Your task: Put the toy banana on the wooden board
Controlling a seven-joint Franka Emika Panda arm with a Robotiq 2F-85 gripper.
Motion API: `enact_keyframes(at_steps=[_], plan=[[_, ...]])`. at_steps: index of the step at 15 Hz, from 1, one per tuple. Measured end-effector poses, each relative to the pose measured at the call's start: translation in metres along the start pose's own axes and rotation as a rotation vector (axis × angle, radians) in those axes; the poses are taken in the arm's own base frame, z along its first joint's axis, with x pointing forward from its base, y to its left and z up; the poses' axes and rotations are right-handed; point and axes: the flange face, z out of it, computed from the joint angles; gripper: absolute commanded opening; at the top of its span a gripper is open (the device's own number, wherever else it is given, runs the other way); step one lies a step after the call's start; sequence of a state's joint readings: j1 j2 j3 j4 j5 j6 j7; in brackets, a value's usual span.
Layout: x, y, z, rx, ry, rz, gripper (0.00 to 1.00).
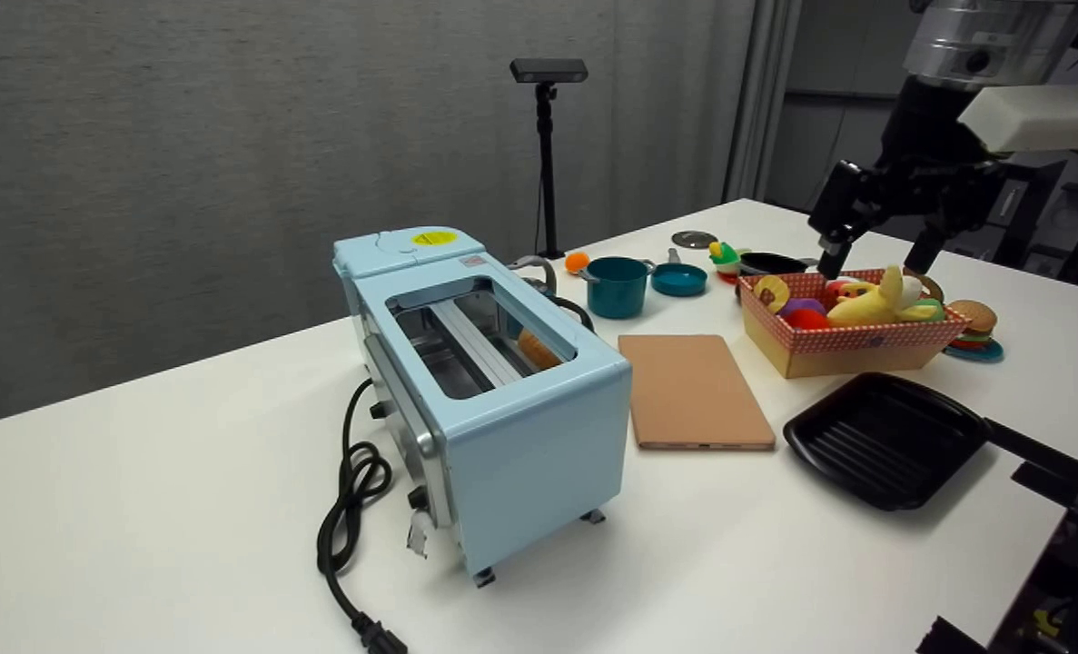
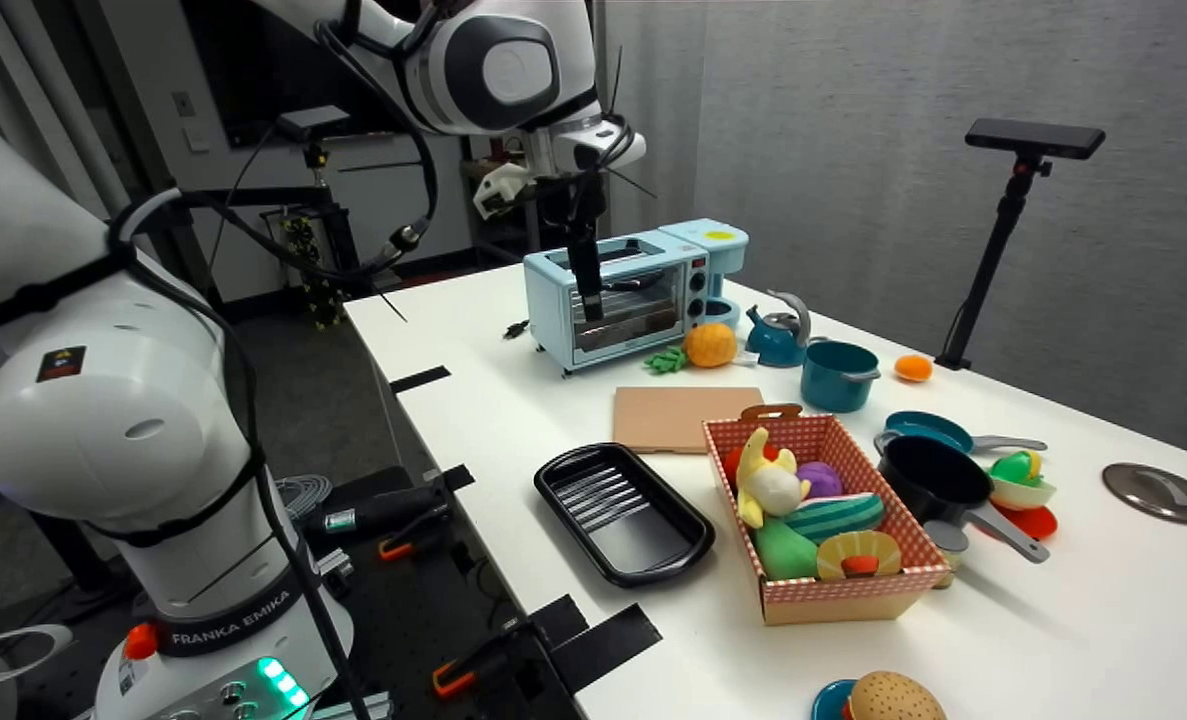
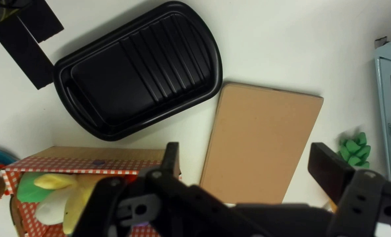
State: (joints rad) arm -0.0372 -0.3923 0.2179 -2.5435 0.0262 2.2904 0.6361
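Table (image 2: 1073, 640), pan (image 2: 625, 515) beside board (image 2: 675, 418), crate (image 2: 843, 607), toaster (image 2: 648, 308)

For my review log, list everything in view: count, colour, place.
table: 1, white, centre
crate: 1, red-checked, table
toy banana: 1, yellow, in crate
other toy foods: several, mixed, in crate
wooden board: 1, tan, table
grill pan: 1, black, table
toaster oven: 1, blue, table
round toys: 2, orange, table
leaf clump: 1, green, table
kettle, pot, skillet: 3, teal, table
saucepan: 1, black, table
lid: 1, greyish, table
toy burger: 1, brown, on blue plate
toy cluster: 1, green-cream-red, table
cord: 1, black, table
cameras: 2, dark, on stands
tape: several, black, table edge
curtain: 1, grey, background
arm: 1, white, over table
gripper: 1, black, open, over table
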Motion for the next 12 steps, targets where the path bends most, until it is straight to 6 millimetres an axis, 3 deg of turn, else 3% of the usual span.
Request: enact_keyframes(at_steps=[12], plan=[[0.033,0.035,0.015,-0.018,-0.027,0.173,1.0]])
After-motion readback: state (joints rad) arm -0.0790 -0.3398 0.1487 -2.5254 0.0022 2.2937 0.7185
